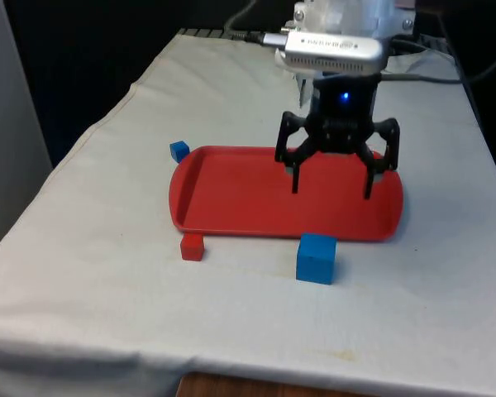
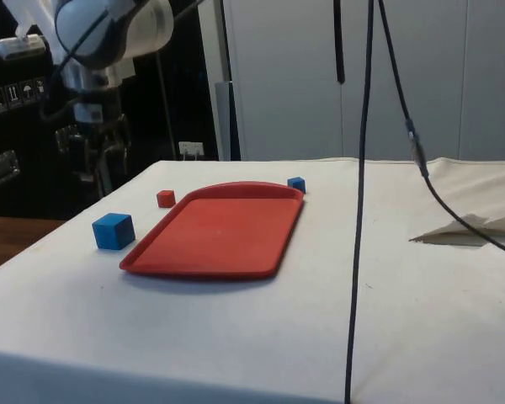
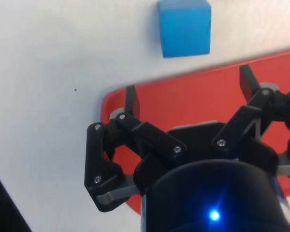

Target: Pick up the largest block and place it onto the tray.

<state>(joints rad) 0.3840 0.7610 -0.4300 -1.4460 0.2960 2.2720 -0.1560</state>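
Right now the big blue cube (image 1: 316, 258) sits on the white cloth just beside the flat red plastic tray (image 1: 231, 198), near its edge. My black gripper (image 1: 331, 180) hangs over the cube, fingers spread wide and empty. Descending off-centre could shove the cube against the rim.

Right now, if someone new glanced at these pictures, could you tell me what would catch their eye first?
Most striking is the red tray lying mid-table on the white cloth, with the black gripper hanging open above the large blue block. Next is the large blue block on the cloth just outside the tray's near edge. A small red block and a small blue block sit off the tray's left end in the front view.
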